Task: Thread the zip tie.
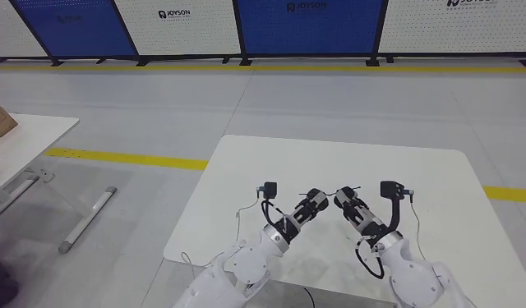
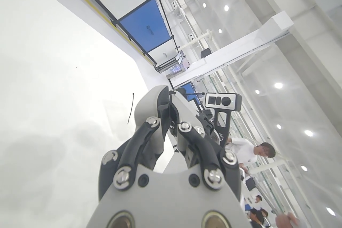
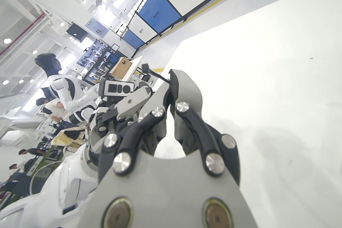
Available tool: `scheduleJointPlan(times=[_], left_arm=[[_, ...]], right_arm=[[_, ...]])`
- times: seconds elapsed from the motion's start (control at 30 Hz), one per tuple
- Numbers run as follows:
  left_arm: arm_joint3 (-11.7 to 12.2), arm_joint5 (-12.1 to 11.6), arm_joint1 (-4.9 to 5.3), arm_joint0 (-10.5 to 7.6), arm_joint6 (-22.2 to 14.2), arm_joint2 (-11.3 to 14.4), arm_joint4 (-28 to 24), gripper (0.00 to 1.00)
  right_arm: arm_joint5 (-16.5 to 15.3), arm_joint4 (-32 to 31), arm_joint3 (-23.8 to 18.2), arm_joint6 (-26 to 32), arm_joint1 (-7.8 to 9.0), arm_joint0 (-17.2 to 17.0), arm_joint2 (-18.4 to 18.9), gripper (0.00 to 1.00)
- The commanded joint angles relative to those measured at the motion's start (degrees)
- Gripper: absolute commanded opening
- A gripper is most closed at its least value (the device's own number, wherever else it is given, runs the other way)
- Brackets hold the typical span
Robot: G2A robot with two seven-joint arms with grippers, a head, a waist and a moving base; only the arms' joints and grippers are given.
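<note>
The right gripper point(image 3: 171, 84) has two smooth grey metal fingers with black rubbery pads and shiny round bolts. The fingers are squeezed tight on the zip tie point(image 3: 146, 68), a thin black plastic strip. Its small square head pokes out past the fingertips, toward the upper left of the right wrist view, up in the air above the table point(image 3: 267, 66).

The left gripper point(image 2: 167, 95) is made the same way, with grey metal, black links and silver bolts. Its fingers are pressed together. I cannot tell if anything is pinched between them. A thin dark line sticks out sideways from its tip. Just behind that tip sits a white and black camera box point(image 2: 223, 101) on the other arm.

To the left of this gripper in the left wrist view, a black strip point(image 2: 131, 108) shows against the white table top. It is long and skinny, with a tiny knob at its upper end. I cannot tell if it lies flat or hangs above the table.

In the top view the two grippers meet tip to tip, low in the middle. The table is white, smooth and flat, with round corners. A yellow line point(image 1: 123, 158) crosses the grey floor. Blue and white panels point(image 1: 312, 16) stand along the top. A second table point(image 1: 33, 135) is at the left edge.
</note>
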Motion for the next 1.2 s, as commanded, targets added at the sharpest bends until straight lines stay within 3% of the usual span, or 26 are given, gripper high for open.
scheduleJointPlan(times=[0.0,0.27,0.3,0.33,0.43,0.63,0.83,0.97,1.17], left_arm=[[0.1,0.0,-0.03,-0.02,0.0,0.0,0.0,0.00],[0.6,0.7,-0.13,-0.12,0.1,-0.1,0.6,0.00],[0.6,0.7,-0.15,-0.10,0.1,-0.1,0.7,0.24],[0.6,0.7,-0.15,-0.06,0.0,0.0,0.8,0.39],[0.5,0.9,-0.16,-0.04,-0.6,0.0,0.8,0.56],[0.4,0.9,-0.20,0.05,-0.7,0.0,1.1,0.37],[0.3,1.0,-0.27,0.13,-0.5,0.0,1.3,0.26],[0.4,1.3,-0.35,0.21,0.2,0.0,1.6,0.00],[0.5,1.4,-0.45,0.22,0.4,0.1,1.9,0.00]], right_arm=[[-0.1,0.2,0.1,0.0,-0.02,0.1,-0.1,0.00],[-0.4,0.2,0.3,-0.5,0.00,-0.3,0.2,0.00],[-0.4,0.2,0.3,-0.5,0.00,-0.3,0.2,0.00],[-0.5,0.2,0.3,-0.6,0.00,-0.4,0.2,0.00],[-0.5,0.1,0.3,-0.7,-0.01,-0.5,0.1,0.00],[-0.6,-0.3,0.0,-0.6,0.03,-0.8,0.0,0.00],[-0.9,-1.2,-0.3,-0.6,0.10,-1.2,0.0,0.00],[-1.3,-1.1,-0.3,-0.5,0.13,-1.3,0.1,0.00],[-1.5,-1.1,-0.2,-0.8,0.15,-1.4,0.3,0.00]])
